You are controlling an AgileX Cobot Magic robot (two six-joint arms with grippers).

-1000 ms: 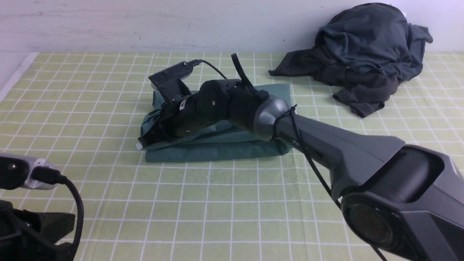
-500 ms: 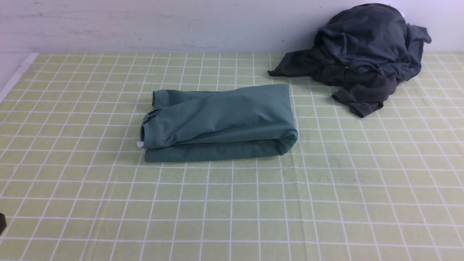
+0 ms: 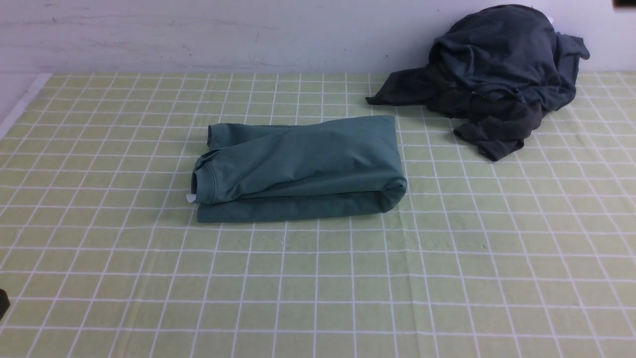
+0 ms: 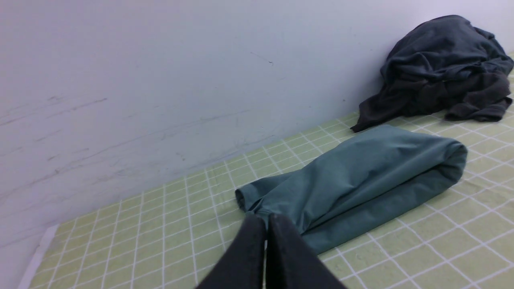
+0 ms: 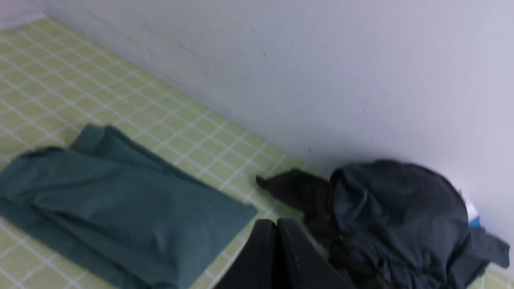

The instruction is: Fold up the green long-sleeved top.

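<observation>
The green long-sleeved top (image 3: 298, 166) lies folded into a compact bundle on the checked cloth, neck opening and a small white tag at its left end. It also shows in the left wrist view (image 4: 353, 176) and in the right wrist view (image 5: 120, 216). My left gripper (image 4: 267, 220) is shut, empty, and raised off the table short of the top's neck end. My right gripper (image 5: 276, 224) is shut and empty too, held away from the top near the dark pile. Neither arm shows in the front view.
A heap of dark charcoal and slate-grey garments (image 3: 497, 74) sits at the back right against the pale wall (image 3: 198, 35). The green-and-white checked tablecloth (image 3: 318, 278) covers the table. Its left edge (image 3: 20, 107) meets a white border.
The right arm, which lay across the folded top a second ago, has withdrawn from the front view. The left arm's camera and cable have also left the lower left corner.
</observation>
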